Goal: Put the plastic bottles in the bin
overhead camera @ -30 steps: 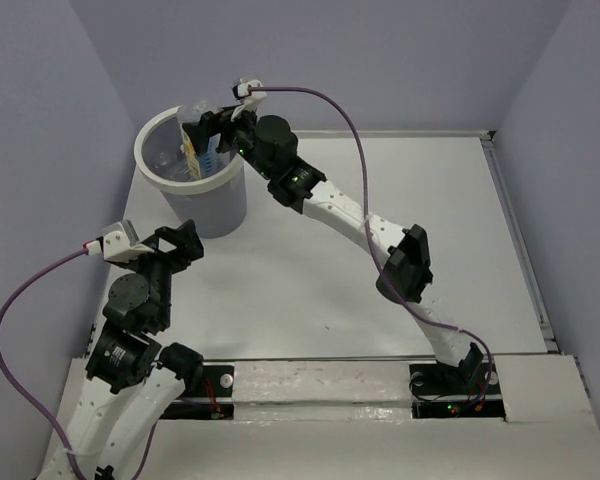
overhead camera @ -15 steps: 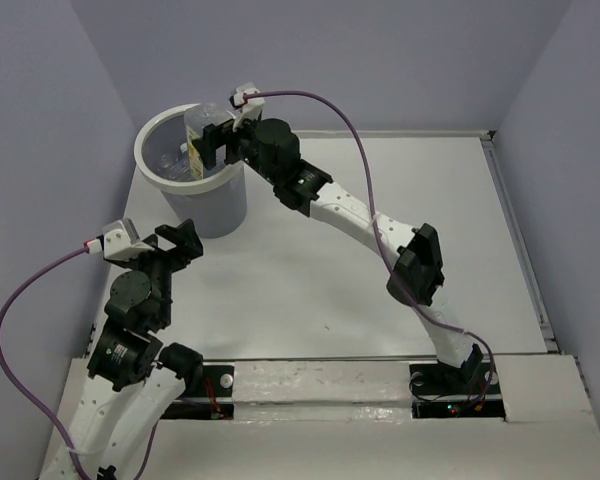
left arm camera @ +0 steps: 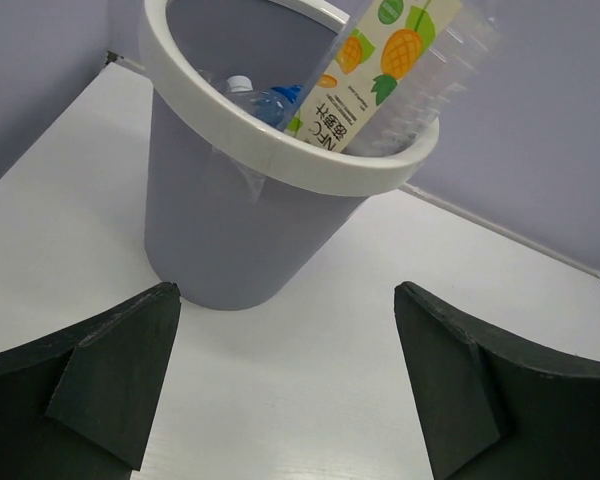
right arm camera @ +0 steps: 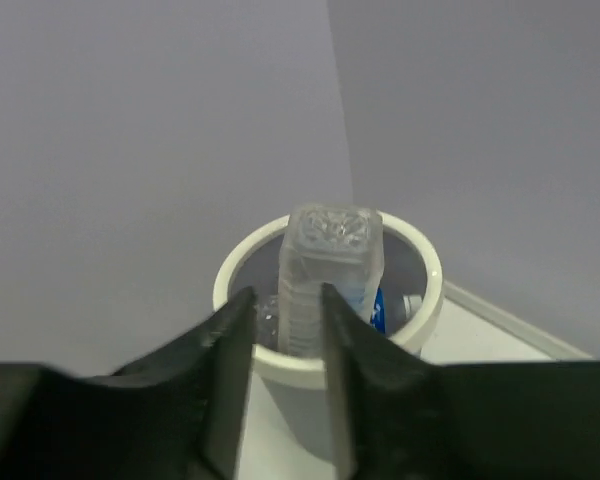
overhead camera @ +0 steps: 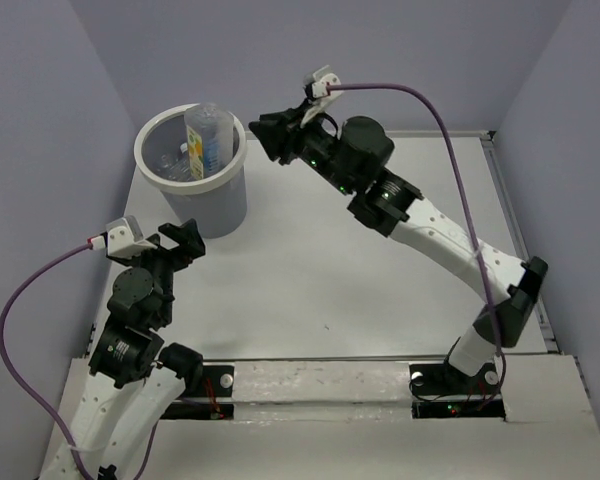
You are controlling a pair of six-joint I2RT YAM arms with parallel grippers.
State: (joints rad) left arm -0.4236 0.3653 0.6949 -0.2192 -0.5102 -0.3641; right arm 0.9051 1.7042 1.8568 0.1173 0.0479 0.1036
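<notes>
the round grey plastic bin (overhead camera: pixel 220 205) stands on the flat white table (overhead camera: pixel 380 290), near the far left corner. a wide clear plastic bottle with a yellow and orange fruit label (overhead camera: pixel 205 135) stands inside the bin. it leans on the rim and its upper part sticks out. the left wrist view shows a small clear plastic bottle with a blue label (left arm camera: pixel 272 103) and a white cap lying lower down in the bin. more clear bottles are in there too, but they are hard to count

the black right gripper (overhead camera: pixel 263 137) is up in the air just to the right of the bin and does not touch it. its fingers (right arm camera: pixel 230 370) are only a little apart and there is nothing between them. past the gap you can see the wide bottle in the bin

the black left gripper (overhead camera: pixel 183 238) is up in the air too, close to the near side of the bin. its fingers (left arm camera: pixel 110 370) are spread wide and hold nothing
</notes>
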